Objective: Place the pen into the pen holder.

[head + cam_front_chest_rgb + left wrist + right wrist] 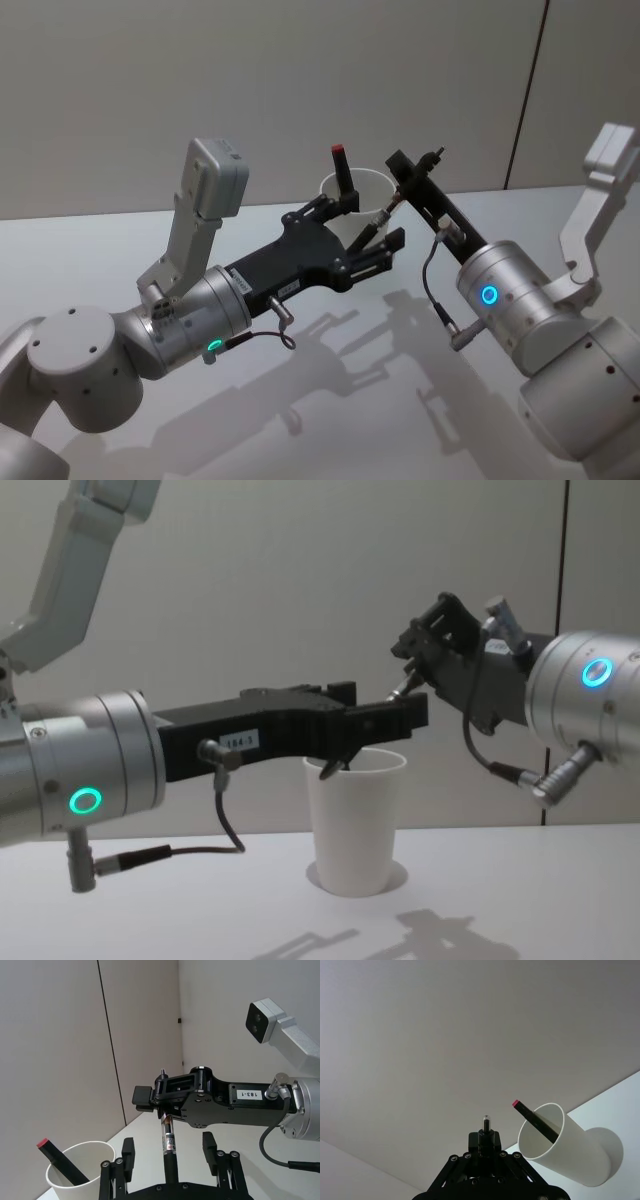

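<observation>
While tight in the right gripper's (pixel 162 1112) jaws, the pen (pixel 168 1152) midway between the left gripper's (pixel 168 1140) wide jaws.

The red-capped pen (pixel 60 1161) disappears into the pen holder (pixel 75 1177) (lower part hidden), and the holder's base is cut off.

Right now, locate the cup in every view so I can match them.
Head: cup upper centre, partly behind the left tool.
Left wrist: cup in the lower left corner.
Right wrist: cup lower right.
Chest: cup bottom centre, under the left tool.
Landmark: the red-tipped pen leaning in it.
</observation>
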Tool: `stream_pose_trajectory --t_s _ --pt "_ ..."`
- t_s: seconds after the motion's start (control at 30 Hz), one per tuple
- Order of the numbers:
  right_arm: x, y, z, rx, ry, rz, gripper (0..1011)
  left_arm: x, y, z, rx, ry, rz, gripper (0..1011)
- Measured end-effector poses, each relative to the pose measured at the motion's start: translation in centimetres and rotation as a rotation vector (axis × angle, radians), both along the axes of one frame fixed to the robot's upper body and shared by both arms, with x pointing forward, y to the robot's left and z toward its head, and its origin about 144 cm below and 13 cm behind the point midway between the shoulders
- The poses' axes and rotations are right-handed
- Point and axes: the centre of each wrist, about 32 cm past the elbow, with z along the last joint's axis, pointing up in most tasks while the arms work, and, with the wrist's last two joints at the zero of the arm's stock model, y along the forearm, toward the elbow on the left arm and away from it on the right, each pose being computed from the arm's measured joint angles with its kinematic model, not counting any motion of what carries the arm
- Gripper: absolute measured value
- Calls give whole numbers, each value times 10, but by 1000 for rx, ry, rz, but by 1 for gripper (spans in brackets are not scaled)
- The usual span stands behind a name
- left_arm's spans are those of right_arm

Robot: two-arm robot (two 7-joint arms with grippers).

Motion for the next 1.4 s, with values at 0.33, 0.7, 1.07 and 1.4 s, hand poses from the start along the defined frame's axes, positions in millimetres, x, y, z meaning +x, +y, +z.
stream_pose_trajectory --t_s 0.33,0.7,1.07,1.4 --pt "0 0 0 -1 -9 0 126 0 0 0 0 0 0 1001" --pt "-1 -5 -1 -24 -61 -26 126 0 0 0 0 0 0 1001" --pt "-2 -14 0 -40 -98 -64 126 0 0 0 0 0 0 1001" --pt "-1 -24 1 -53 -126 -99 126 0 0 0 0 0 0 1001"
